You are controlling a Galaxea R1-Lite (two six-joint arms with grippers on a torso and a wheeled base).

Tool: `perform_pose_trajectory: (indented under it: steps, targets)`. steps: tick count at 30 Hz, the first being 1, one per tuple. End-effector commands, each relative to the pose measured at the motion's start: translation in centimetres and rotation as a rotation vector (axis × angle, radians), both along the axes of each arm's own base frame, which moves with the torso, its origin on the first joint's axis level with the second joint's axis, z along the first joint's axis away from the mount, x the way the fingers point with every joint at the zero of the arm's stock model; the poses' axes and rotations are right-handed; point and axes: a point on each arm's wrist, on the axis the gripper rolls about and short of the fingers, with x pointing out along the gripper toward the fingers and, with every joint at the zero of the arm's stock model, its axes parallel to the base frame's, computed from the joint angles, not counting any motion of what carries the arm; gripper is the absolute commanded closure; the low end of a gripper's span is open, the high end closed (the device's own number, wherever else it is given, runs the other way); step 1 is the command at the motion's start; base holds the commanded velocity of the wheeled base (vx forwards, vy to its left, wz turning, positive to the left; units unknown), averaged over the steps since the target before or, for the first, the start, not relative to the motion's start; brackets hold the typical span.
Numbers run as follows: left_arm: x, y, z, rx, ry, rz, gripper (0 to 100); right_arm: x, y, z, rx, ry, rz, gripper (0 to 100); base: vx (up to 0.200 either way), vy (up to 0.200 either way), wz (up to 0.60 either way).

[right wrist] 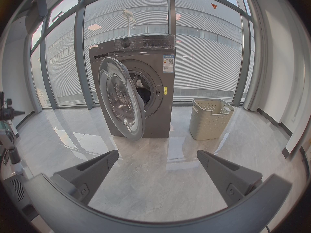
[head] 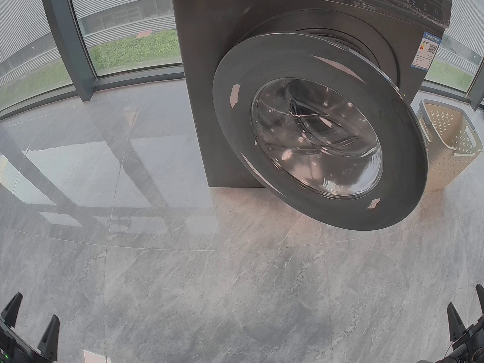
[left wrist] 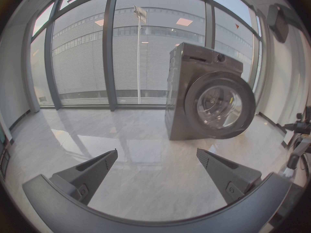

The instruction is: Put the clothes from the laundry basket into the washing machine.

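The left gripper (left wrist: 157, 154) and right gripper (right wrist: 157, 154) gape empty — the wide-open door (head: 322, 132) of the washing machine (head: 201, 76) could snag an arm reaching the far-right basket (head: 446, 167).

left hand (left wrist: 156, 150) spread, right hand (right wrist: 157, 152) spread

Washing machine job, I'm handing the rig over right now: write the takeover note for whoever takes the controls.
Grippers: left gripper and right gripper are both open and empty, low over the floor, some way back from the machine.
Things: the washing machine stands ahead with its door swung wide open. The laundry basket sits on the floor to the machine's right, apart from it.
Done: the door is open. No clothes show above the basket's rim; its bottom is hidden. Something dark sits in the drum, unclear what.
Left: check the basket and move any clothes into the drum.
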Motion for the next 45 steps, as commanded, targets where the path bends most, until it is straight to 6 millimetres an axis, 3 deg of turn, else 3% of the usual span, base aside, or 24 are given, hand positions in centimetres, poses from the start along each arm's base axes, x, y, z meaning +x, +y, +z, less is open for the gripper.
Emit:
perform_pose_trajectory:
  steps: [1,14,16,18,19,20,27,31,35,39,40,45]
  targets:
    - [0.0,0.0,-3.0,0.01,0.016,0.073,0,0.0,0.0,-0.5,0.001,0.0,0.0,0,0.0,0.0,0.0]
    - [0.0,0.0,-3.0,0.019,0.015,0.067,0,0.0,0.0,-0.5,0.013,-0.003,-0.001,0,0.0,0.0,0.0]
    - [0.0,0.0,-3.0,0.019,0.015,0.065,0,-0.4,0.0,1.2,0.034,-0.086,0.006,0,0.0,0.0,0.0]
    - [0.0,0.0,-3.0,0.01,0.016,0.068,0,-1.2,0.0,5.2,0.103,-0.165,0.017,0,0.0,0.0,0.0]
    - [0.0,0.0,-3.0,0.01,0.016,0.068,0,-1.2,0.0,5.2,0.103,-0.165,0.017,0,0.0,0.0,0.0]
    - [0.0,0.0,-3.0,0.015,0.016,0.066,0,-0.3,0.1,6.2,0.117,-0.1,0.022,0,0.0,0.0,0.0]
    - [0.0,0.0,-3.0,0.021,0.015,0.059,0,4.8,0.3,5.2,0.105,0.216,0.139,0,0.0,-0.143,0.0]
    - [0.0,0.0,-3.0,0.015,0.017,0.06,0,6.8,0.6,5.6,0.084,0.27,0.224,0,0.0,-0.2,0.0]
    - [0.0,0.0,-3.0,0.021,0.017,0.06,0,10.7,2.2,6.1,0.074,0.327,0.372,0,0.0,-0.2,0.0]
    - [0.0,0.0,-3.0,0.025,0.017,0.059,0,13.2,2.8,6.4,0.073,0.337,0.371,0,0.0,-0.1,0.0]
    - [0.0,0.0,-3.0,0.028,0.015,0.061,0,14.7,3.2,6.6,0.07,0.338,0.37,0,0.0,0.0,0.0]
    - [0.0,0.0,-3.0,0.028,0.015,0.062,0,17.2,4.7,7.4,0.079,0.338,0.408,0,0.0,0.0,0.0]
